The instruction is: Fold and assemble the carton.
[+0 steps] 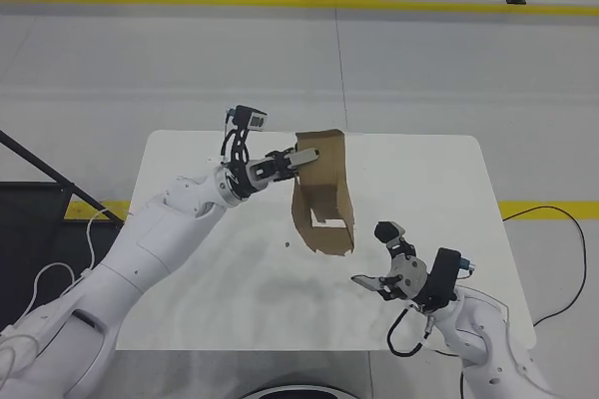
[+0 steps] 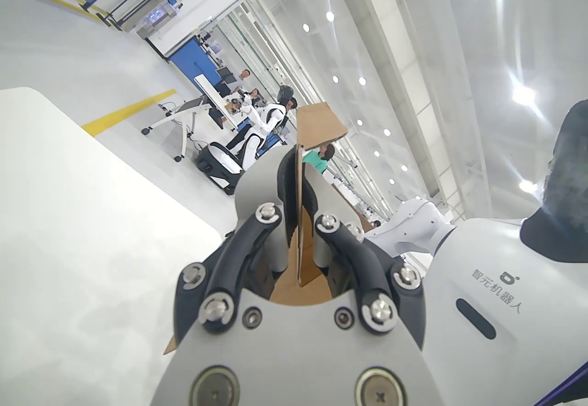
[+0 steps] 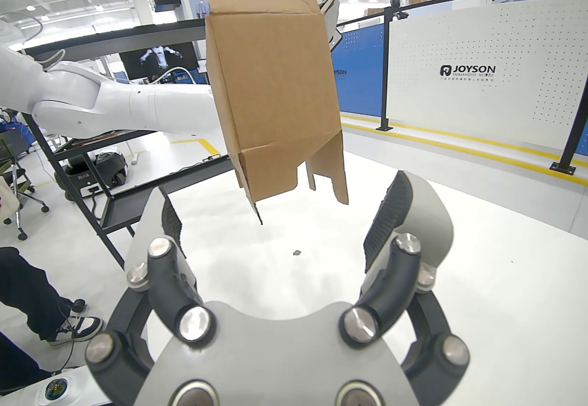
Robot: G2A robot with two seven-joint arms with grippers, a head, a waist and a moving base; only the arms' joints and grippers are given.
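Right gripper (image 3: 283, 206) spread wide, empty, above white table (image 3: 459, 215), brown carton (image 3: 271, 104) held aloft, far flaps hidden, wall pinched by left gripper (image 2: 299, 192), pads half covered.

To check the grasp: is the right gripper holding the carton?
No, the right gripper is open and apart from the carton, which the left gripper holds.

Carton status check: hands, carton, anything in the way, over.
Left hand shut on carton at upper flap. Carton hanging above table, lower flaps open. Right hand open, apart from carton, nothing between.
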